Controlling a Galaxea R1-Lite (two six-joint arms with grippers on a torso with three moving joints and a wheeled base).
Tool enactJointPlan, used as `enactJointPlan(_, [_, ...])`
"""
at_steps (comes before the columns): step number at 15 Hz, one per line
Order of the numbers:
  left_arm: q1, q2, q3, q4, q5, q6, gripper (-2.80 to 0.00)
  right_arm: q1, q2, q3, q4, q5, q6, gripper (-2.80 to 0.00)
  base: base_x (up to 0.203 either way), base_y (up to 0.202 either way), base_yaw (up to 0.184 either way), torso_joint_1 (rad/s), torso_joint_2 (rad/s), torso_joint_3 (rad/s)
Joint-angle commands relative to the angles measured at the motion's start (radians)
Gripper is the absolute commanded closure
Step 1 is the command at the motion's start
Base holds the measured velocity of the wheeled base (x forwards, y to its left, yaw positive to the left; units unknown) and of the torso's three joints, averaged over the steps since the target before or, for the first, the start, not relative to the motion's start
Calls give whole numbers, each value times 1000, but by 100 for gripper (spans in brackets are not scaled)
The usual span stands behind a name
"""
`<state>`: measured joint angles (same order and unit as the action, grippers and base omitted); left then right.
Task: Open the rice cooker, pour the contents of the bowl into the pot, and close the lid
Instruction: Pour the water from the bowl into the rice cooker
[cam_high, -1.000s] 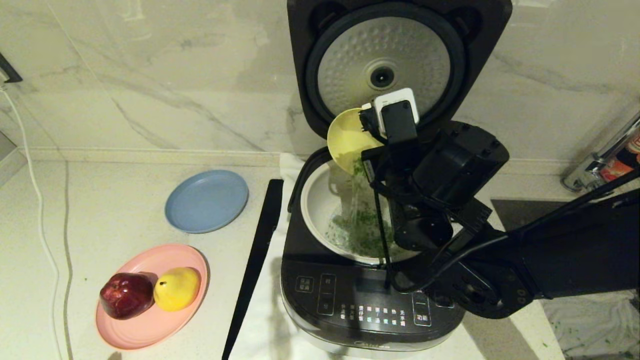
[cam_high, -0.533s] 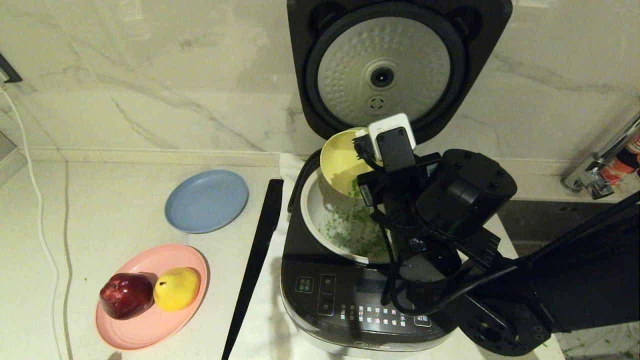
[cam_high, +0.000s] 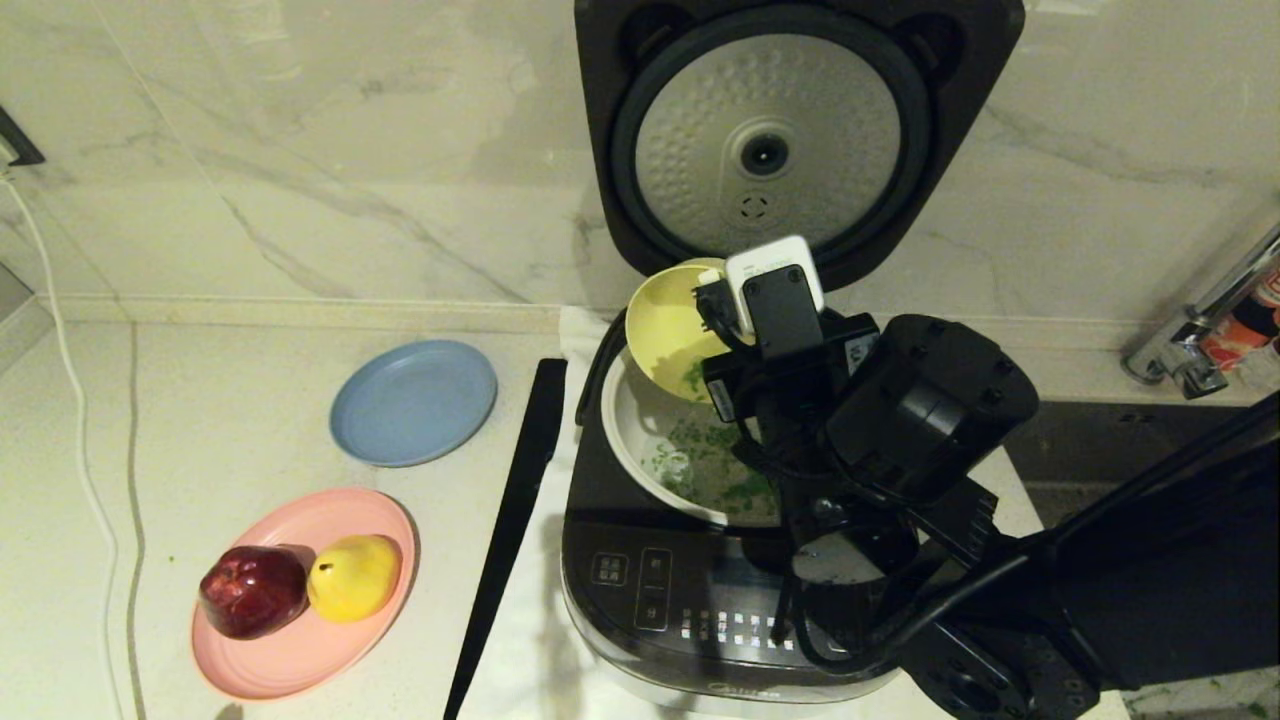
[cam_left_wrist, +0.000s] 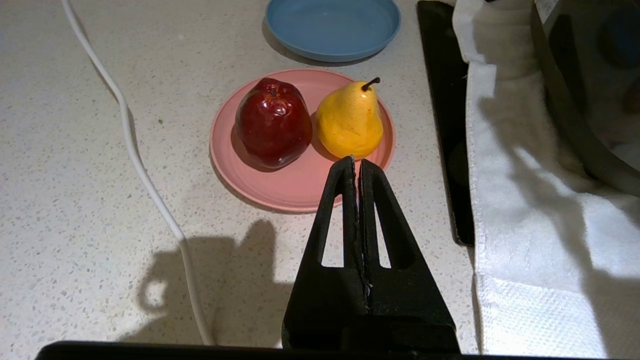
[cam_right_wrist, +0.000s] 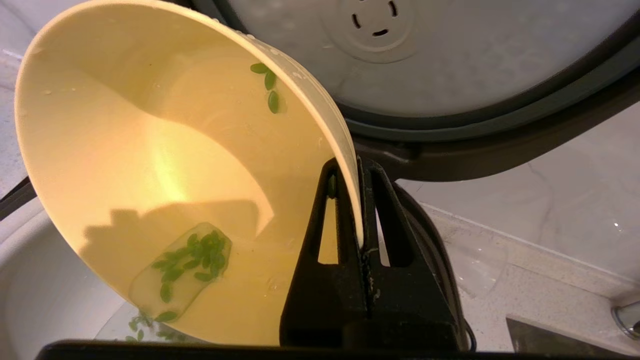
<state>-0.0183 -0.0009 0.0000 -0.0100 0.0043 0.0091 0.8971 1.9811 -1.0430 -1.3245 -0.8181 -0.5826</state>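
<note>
Your right end effector (cam_right_wrist: 357, 200) is clenched on the rim of the bowl (cam_right_wrist: 150, 165), one finger inside the wall and one outside, and it holds the bowl tipped steeply over the pot (cam_high: 640, 420). Over the last second the whole wrist has dropped and drawn a little toward the robot's left, so the bowl now hangs lower, near the pot's back rim and just under the raised lid (cam_high: 770, 130).

The rice cooker (cam_high: 690, 590) stands with its lid fully upright, dimpled silver plate facing forward. A second ago a thick stream of green was falling from the bowl; now that stream has stopped. Most of the contents (cam_high: 715, 470) lie in the pot, floating in pale liquid.

In the right wrist view a small puddle with a cluster of green bits clings near the bowl's lower lip, and a few more stick high on the wall. So you can judge the pour nearly done; a short hold may drain the remainder. What is left is setting the bowl down on the surface (cam_high: 230, 400) and closing the lid.

Your left end effector (cam_left_wrist: 357, 172) is parked with its fingers pressed together, empty, in front of the pink plate (cam_left_wrist: 300, 185).
</note>
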Motion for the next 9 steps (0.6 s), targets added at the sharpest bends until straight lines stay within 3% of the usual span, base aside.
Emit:
enactJointPlan(1, [0,-1,3,-1,0,0,0,-6,-2,-14,-14,-6,-2,0,0,0,0,0,0,0])
enactJointPlan(6, [0,-1,3,-1,0,0,0,-7,-12,-33,-25,-9,-5,0,0,0,0,0,0,0])
enactJointPlan(9, [0,-1,3,-1,0,0,0,-8,-10,26,-29,-9,-5,0,0,0,0,0,0,0])
